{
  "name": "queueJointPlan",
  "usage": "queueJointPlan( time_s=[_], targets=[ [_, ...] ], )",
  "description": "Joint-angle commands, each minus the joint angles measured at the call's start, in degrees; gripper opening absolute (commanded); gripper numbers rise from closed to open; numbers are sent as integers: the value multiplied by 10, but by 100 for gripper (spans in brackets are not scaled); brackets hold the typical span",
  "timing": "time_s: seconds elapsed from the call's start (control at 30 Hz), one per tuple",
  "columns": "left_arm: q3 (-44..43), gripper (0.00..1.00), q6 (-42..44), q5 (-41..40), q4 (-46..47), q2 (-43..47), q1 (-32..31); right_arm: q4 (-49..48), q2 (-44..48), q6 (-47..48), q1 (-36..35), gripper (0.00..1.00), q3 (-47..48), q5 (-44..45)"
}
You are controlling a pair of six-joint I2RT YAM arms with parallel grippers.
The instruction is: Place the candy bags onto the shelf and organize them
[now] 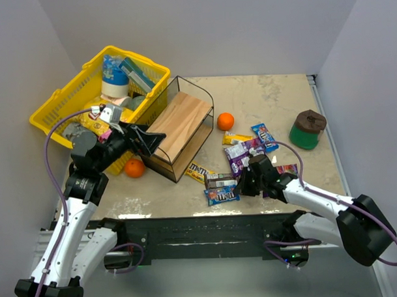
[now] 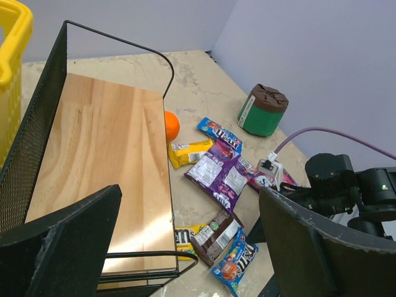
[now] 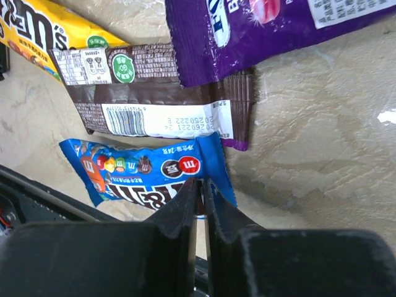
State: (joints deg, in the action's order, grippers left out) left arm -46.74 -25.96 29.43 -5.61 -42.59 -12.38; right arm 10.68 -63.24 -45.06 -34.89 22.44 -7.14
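Note:
The shelf [image 1: 181, 123], a black wire rack with a slanted wooden board, also shows in the left wrist view [image 2: 99, 161]. My left gripper [image 1: 143, 140] hangs wide open and empty over its near corner [image 2: 189, 204]. Candy bags lie on the table to its right: yellow M&M's [image 1: 198, 169], brown [image 1: 219, 180], blue M&M's [image 1: 221, 195], purple [image 1: 241, 152], a second blue one [image 1: 264, 136], another yellow one [image 1: 236, 139] and pink [image 1: 287, 169]. My right gripper [image 3: 202, 182] is low on the table, its fingers closed to a thin slit at the right end of the blue M&M's bag [image 3: 136, 170].
A yellow basket [image 1: 53, 108] full of goods stands behind the left arm. One orange [image 1: 225, 121] lies right of the shelf, another [image 1: 134, 167] by its near left corner. A green container with a brown lid [image 1: 307, 128] stands at the right, by the wall.

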Motion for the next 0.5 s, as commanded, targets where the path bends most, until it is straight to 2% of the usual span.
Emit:
queueJointPlan(
  time_s=[0.0, 0.47],
  targets=[
    [-24, 98, 5, -12, -3, 1, 0, 31, 9, 7, -4, 1, 4, -11],
    [-34, 98, 9, -37, -26, -5, 0, 75, 119, 1, -3, 0, 73, -62]
  ],
)
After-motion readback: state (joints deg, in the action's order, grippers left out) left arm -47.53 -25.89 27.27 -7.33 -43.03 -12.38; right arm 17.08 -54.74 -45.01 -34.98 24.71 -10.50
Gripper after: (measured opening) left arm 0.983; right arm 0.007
